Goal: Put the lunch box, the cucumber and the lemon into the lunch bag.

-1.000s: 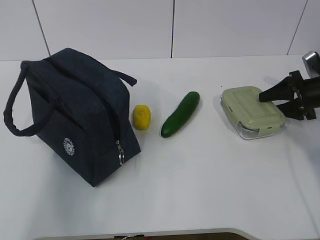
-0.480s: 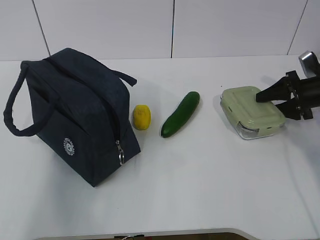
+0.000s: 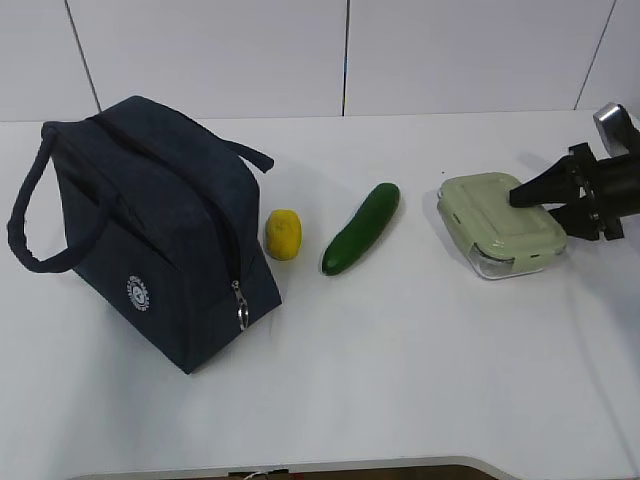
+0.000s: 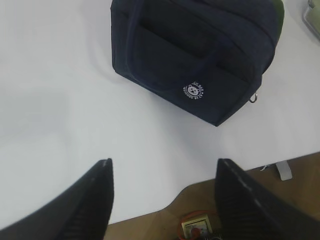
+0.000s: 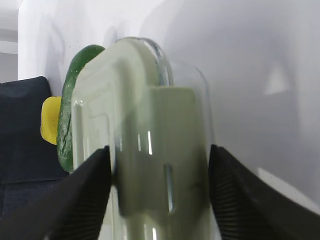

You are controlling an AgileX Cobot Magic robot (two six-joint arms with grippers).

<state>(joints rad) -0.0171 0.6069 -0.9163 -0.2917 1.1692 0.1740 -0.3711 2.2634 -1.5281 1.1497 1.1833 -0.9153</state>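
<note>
A white bench (image 3: 400, 380) stood before a pale panelled wall, carrying all four items. The lunch bag (image 3: 150, 240) sat at the left end, its zip apparently closed, the ring pull (image 3: 240, 318) hanging at the near corner. The lemon (image 3: 283, 234) lay just beside the bag, the cucumber (image 3: 361, 229) near it, and the lunch box (image 3: 503, 223) well apart at the right end.

The right pincer (image 3: 530, 196) was at the box's right end, its fingers spread over the lid and by the outer side. In the right wrist view one finger lay over the green lid and the other by the box's outer side; whether they had made firm contact could not be told. The left pincer (image 4: 162, 200) stood open and empty above the bench edge, the bag lying ahead of it.

The step in hand appeared to be the grasp of the lunch box. For a sound result, the fingers should close squarely with one on top of the lid and the other on the box's lower side, since smooth glass could slip or twist. The lift should be level. The bag would likely need unzipping before the box can enter.
</note>
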